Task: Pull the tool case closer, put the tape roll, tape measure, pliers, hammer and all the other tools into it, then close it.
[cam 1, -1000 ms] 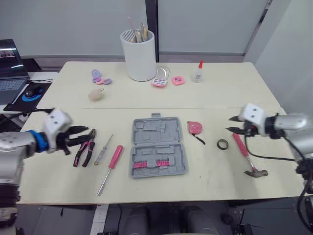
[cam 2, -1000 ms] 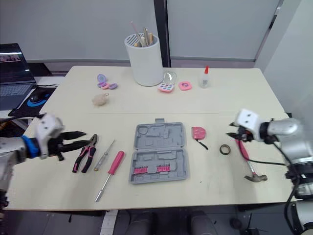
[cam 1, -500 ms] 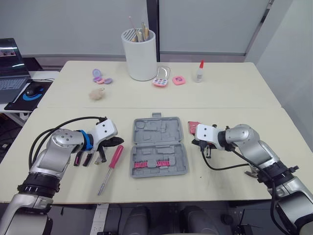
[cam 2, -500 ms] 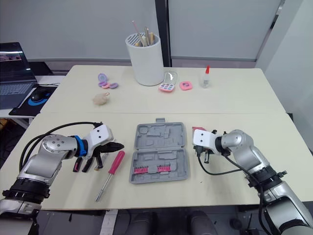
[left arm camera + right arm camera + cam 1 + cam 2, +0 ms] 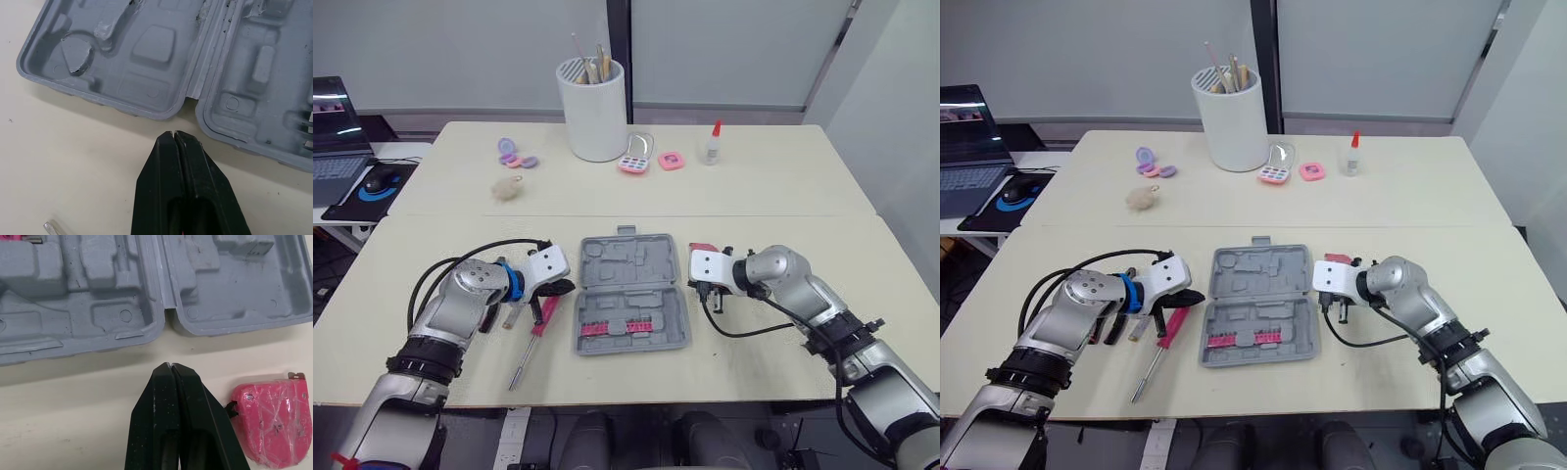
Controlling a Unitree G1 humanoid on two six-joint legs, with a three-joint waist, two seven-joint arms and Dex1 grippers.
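The step in hand looked like the first one: drawing the tool case [image 5: 629, 294] nearer. It lay open and flat at the middle of the bench [image 5: 754, 186], lid half away from the robot, with a row of pink bits in the near half and the other moulded slots unfilled, so no packing had begun.

The left tool [image 5: 174, 133] and the right tool [image 5: 170, 366] flanked the case, one off each side, both aimed at the hinge line between the halves. Each had its two black fingers pressed together with nothing between them. Each tip sat just short of the grey rim, with a strip of bare bench showing between tip and case.

Both forearms lay low over the bench, elbows bent outward, wrists turned inward toward the case. The left arm crossed above the pink-handled screwdriver [image 5: 1167, 333]. The pink tape measure [image 5: 276, 423] lay just beside the right tool.

The next move probably called for getting a purchase on both sides, either spreading the fingers to pinch the rim or bearing the closed tips against the walls. The two arms would then have to drag evenly toward the robot, so that the case did not swing round.
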